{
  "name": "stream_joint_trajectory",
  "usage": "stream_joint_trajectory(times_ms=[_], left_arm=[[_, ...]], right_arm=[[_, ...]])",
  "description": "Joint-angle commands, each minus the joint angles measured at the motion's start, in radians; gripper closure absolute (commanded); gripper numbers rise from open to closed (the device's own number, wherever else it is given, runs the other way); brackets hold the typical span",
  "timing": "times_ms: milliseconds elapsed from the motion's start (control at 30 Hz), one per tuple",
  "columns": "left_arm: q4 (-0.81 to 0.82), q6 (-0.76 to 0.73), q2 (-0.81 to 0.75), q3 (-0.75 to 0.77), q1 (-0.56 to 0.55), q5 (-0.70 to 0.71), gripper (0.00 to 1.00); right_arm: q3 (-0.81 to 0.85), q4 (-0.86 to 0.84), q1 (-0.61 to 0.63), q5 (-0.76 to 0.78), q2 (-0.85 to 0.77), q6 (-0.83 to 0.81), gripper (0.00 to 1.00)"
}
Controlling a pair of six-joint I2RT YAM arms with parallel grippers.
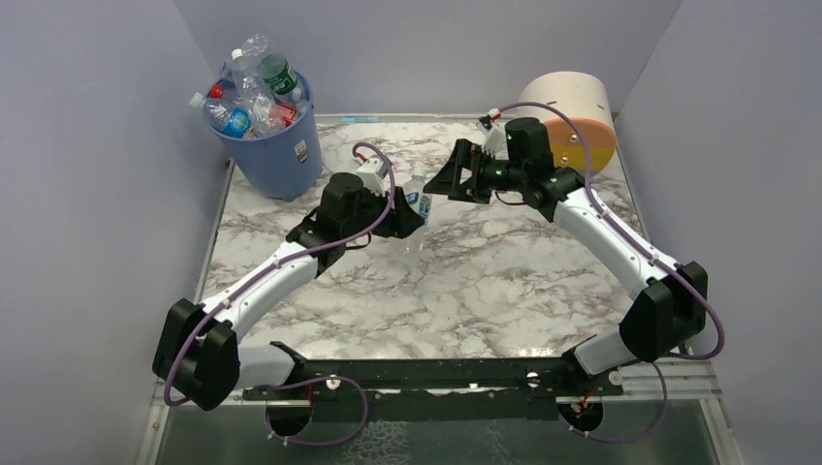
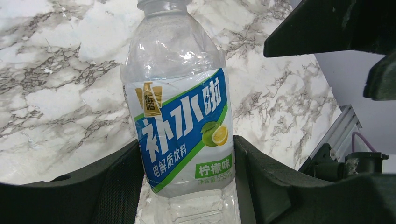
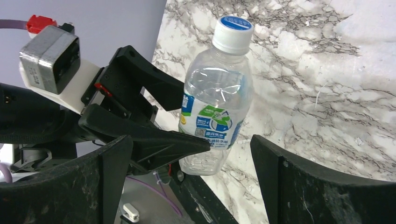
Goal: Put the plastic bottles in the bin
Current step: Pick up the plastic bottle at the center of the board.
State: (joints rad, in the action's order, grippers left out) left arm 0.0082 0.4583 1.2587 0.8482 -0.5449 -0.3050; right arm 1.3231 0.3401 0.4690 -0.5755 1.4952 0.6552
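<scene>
Left jaws clamped on upright blue-green-labelled lemon-drink bottle [image 2: 182,116]; right jaws spread wide, near its cap. Blue bin [image 1: 276,160] heaped with bottles [image 1: 254,92].

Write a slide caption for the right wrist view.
Left gripper holds a white-capped clear bottle, framed by the right gripper's open jaws, above the marble table.

Bottle [image 2: 180,107] top cut off at upper edge of left wrist view, bin [image 1: 267,160] sticker [image 1: 300,152] print unreadable
</scene>
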Motion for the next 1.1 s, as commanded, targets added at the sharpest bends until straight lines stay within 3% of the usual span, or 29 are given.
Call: stream_joint_trajectory(times_ms=[0,500,833,1067], left_arm=[[-0.034,-0.032,-0.041,0.064,0.009,0.035,0.38],[-0.221,-0.079,-0.140,0.242,0.029,0.089,0.38],[-0.436,-0.136,-0.234,0.454,0.031,0.251,0.37],[-0.463,-0.195,-0.233,0.601,0.031,0.403,0.37]], right_arm=[[0.022,0.032,-0.011,0.051,-0.039,-0.018,0.01],[0.009,0.042,-0.020,0.043,-0.049,-0.023,0.00],[-0.018,0.018,-0.020,0.018,-0.027,-0.020,0.00],[-0.053,0.002,-0.020,0.003,-0.033,-0.020,0.01]])
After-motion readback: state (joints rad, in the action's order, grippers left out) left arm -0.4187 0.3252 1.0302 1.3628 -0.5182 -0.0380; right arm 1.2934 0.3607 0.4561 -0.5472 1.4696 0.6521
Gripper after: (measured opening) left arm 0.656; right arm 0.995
